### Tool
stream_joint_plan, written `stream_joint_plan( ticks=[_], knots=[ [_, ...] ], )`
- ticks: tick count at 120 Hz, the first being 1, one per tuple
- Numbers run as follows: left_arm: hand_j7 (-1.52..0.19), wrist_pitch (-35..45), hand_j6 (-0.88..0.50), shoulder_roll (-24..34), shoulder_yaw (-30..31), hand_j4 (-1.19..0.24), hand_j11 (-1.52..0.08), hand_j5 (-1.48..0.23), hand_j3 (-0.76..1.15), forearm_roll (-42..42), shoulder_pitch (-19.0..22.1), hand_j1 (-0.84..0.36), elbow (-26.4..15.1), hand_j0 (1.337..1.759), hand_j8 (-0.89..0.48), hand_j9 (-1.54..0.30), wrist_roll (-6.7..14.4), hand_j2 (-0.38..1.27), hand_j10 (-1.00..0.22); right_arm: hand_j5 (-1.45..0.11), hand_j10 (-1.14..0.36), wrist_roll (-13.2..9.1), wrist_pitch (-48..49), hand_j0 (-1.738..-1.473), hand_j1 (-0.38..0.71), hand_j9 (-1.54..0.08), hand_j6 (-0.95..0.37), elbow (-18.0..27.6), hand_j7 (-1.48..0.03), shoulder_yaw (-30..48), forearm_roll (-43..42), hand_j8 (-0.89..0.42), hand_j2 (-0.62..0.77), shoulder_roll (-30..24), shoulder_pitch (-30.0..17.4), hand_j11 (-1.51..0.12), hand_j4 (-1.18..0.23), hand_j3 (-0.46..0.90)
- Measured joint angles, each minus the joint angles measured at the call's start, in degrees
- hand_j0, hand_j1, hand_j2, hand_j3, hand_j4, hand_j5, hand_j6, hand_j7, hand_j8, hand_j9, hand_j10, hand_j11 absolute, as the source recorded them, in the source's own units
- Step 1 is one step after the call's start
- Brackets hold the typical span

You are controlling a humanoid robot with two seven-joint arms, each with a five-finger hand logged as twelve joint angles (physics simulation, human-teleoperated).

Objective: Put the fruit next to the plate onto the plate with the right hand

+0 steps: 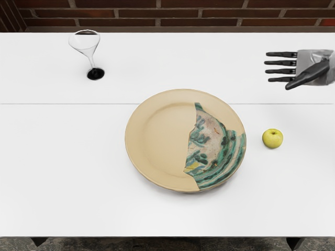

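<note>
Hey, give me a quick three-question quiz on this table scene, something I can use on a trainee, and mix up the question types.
1. True or false: the apple already lies on the plate.
2. Pick one. The right hand is: A) shut on the apple; B) open, holding nothing, apart from the apple; C) resting flat on the plate.
3. Fill in: in the picture, the wine glass stands behind the plate, toward the ____ side.

Key: 1 false, it sits on the table just right of the plate. 2 B. 3 left.
</note>
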Motion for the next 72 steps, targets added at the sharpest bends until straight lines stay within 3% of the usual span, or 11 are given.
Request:
stream_joint_plan(
  ticks=[29, 42, 56, 72],
  knots=[
    [0.0, 0.0, 0.0, 0.0, 0.29, 0.0, 0.0, 0.0, 0.0, 0.0, -0.07, 0.35, 0.01, 1.658, 0.0, 0.0, 0.0, 0.0, 0.0, 0.0, 0.0, 0.0, 0.0, -1.658, -0.35, 0.0, 0.0, -0.04, 0.0, -0.42, -0.53, 0.0, 0.0, 0.68, 0.49, 0.0, 0.0, 0.0],
    [0.0, -0.01, 0.0, 0.0, 0.36, 0.0, 0.0, 0.0, 0.0, 0.0, -0.09, 0.35, 0.02, 1.658, 0.0, 0.0, 0.0, 0.0, 0.0, 0.0, 0.0, 0.0, 0.0, -1.658, -0.35, 0.0, 0.0, -2.1, 0.0, -0.71, -0.89, 0.0, 0.0, 0.16, -0.02, 0.0, 0.0, 0.0],
    [0.0, 0.0, 0.0, 0.0, 0.38, 0.0, 0.0, 0.0, 0.0, 0.0, -0.08, 0.35, 0.02, 1.658, 0.0, 0.0, 0.0, 0.0, 0.0, 0.0, 0.0, 0.0, 0.0, -1.658, -0.35, 0.0, 0.0, -2.78, 0.0, -1.29, -6.6, 0.0, 0.0, 0.05, -0.03, 0.0, 0.0, 0.0],
    [0.0, 0.0, 0.0, 0.0, 0.39, 0.0, 0.0, 0.0, 0.0, 0.0, -0.09, 0.35, 0.02, 1.658, 0.0, 0.0, 0.0, 0.0, 0.0, 0.0, 0.0, 0.0, 0.0, -1.658, -0.35, 0.0, 0.0, 3.32, 0.0, -1.66, -18.27, 0.0, 0.0, -0.21, 2.74, 0.0, 0.0, 0.0]
  ],
)
